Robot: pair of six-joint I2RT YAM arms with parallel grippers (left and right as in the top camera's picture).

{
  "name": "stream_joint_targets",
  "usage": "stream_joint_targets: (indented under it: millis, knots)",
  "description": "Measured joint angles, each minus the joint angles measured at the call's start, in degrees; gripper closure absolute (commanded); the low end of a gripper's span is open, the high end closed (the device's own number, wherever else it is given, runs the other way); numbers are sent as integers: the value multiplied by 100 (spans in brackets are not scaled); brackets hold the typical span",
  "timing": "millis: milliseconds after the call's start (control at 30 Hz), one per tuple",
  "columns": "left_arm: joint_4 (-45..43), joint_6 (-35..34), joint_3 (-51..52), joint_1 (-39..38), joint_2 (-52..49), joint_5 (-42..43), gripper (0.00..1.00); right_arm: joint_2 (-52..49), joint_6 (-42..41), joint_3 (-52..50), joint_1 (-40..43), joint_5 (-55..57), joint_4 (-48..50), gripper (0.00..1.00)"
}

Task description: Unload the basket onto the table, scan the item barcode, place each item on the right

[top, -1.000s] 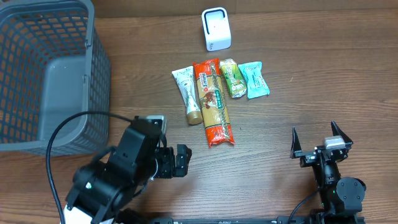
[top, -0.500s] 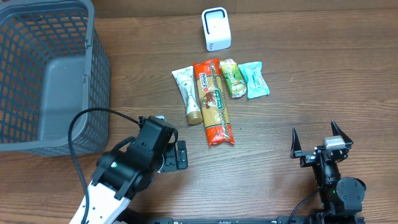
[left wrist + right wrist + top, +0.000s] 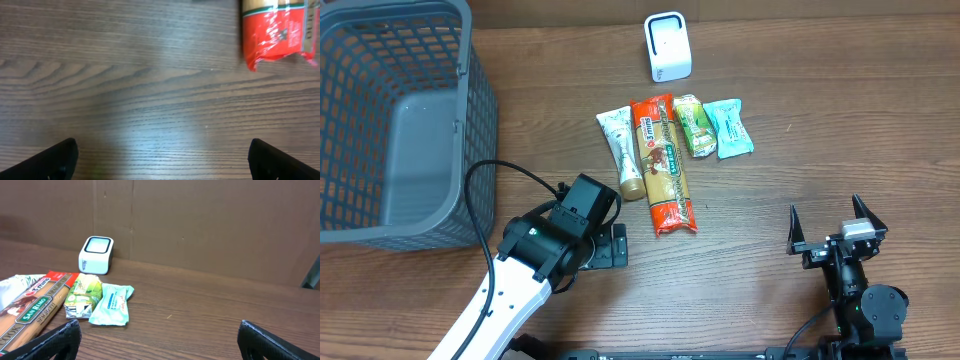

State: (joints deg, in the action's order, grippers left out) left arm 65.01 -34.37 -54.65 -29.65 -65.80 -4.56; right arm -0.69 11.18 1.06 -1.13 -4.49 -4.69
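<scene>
A grey plastic basket (image 3: pixel 480 130) with latticed walls stands at the far left of a dark wood-grain table (image 3: pixel 820 120), its rim cut off by the edge of the overhead view. Its solid floor shows through the open top. In the right wrist view, a brown backdrop (image 3: pixel 200 225) of flat panels joined by vertical seams rises behind the table's far edge.

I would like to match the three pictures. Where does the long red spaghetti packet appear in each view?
Overhead: the spaghetti packet lies near the centre, between the tube and the green packet.
Left wrist: only its red end shows, in the top right corner.
Right wrist: lower left, cut by the edge.
Shared landmark: the white scanner, in overhead and right wrist only.
</scene>
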Motion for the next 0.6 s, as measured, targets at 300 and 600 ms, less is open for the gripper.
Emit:
stream_joint_targets:
  millis: [300, 600]
  knots:
    - [-354, 2, 0, 0, 1049, 2, 0, 0, 2, 0, 0, -2, 0, 0]
    - [-31, 52, 0, 0, 3268, 0, 0, 0, 0, 0, 0, 0, 0, 0]
